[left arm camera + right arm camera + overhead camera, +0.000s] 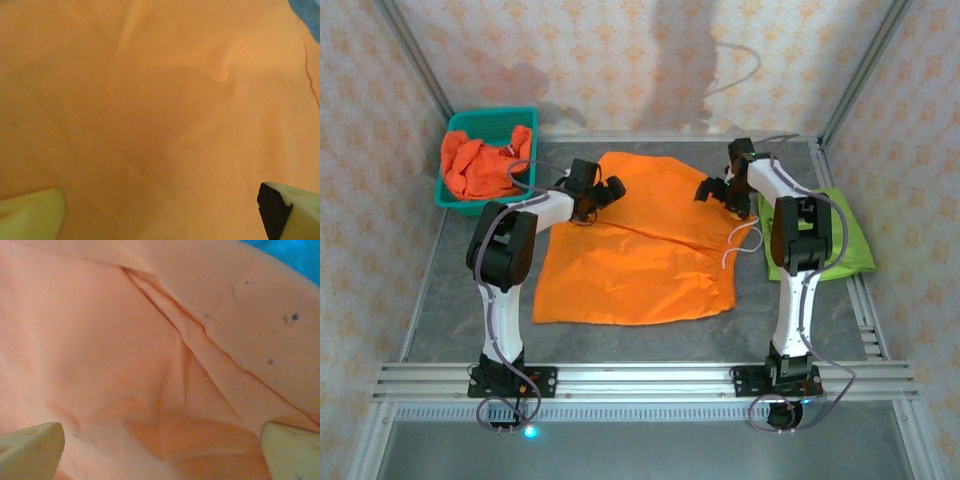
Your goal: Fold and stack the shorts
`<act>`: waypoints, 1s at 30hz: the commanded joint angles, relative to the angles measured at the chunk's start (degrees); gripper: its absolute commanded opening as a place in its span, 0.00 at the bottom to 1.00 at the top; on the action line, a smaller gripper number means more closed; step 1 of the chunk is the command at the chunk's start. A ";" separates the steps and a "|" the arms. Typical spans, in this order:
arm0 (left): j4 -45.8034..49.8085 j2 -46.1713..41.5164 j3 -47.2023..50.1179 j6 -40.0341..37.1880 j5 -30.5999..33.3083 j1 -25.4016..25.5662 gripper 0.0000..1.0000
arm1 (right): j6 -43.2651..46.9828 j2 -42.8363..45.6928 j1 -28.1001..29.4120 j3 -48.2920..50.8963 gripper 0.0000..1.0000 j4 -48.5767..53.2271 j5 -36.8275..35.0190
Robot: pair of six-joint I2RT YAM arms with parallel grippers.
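teal basket [492, 116] at far left holds crumpled orange shorts [480, 165]. left gripper [608, 191] and right gripper [712, 190] both have jaws spread wide, gripping nothing, low over the far edge of the flat orange shorts [640, 265] mid-table. lime green shorts [845, 250] lie at right, partly under the right arm.

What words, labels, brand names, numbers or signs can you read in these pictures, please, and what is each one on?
No text can be read.
On the orange shorts: plain cloth; the dark specks seen from the right wrist are spots, not letters.
On the green shorts: no legible mark.
On the basket: no label to be seen.
On the wallpaper: a repeating ornament, no writing.
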State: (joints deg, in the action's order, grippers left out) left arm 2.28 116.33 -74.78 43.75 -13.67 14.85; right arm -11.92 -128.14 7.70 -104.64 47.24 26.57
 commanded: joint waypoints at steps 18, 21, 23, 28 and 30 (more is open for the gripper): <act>27.68 -7.36 -28.40 -18.34 11.63 -0.26 1.00 | 2.26 11.49 2.84 -2.11 1.00 -1.95 6.28; 36.45 0.98 -38.68 -21.52 12.91 -0.42 0.98 | 2.26 16.99 3.45 1.52 1.00 -3.40 6.38; 38.69 5.01 -42.72 -22.06 13.16 -0.70 0.97 | 2.17 20.95 3.71 4.86 1.00 -4.94 6.55; 41.99 14.34 -51.23 -21.29 11.59 -1.79 0.95 | 2.08 32.34 4.46 14.61 1.00 -8.99 6.65; 41.59 17.90 -53.80 -20.73 11.10 -1.96 0.94 | 2.02 37.71 4.81 19.14 1.00 -10.50 7.14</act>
State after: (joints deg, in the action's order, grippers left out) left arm 37.10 130.87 -125.40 24.05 -3.38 13.80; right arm -10.39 -95.68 12.03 -89.95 39.57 33.26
